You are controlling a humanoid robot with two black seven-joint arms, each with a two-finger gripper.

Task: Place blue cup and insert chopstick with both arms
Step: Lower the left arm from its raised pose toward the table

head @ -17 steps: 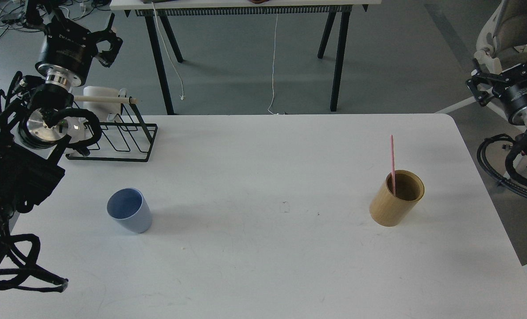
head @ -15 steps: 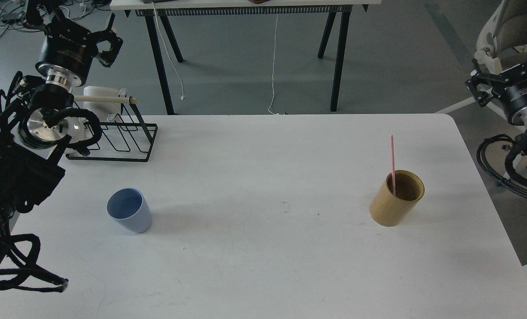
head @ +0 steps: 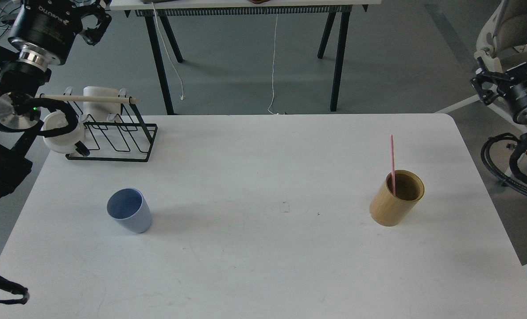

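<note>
A smooth, tapering blue cup is standing upright on the matte white table. Well apart, the thin pink chopstick is leaning inside a tan cylinder holder. Grey floor is showing behind. Left gripper and right gripper: both claws are apart.

pale blue cup, pink chopstick, tan holder
</note>
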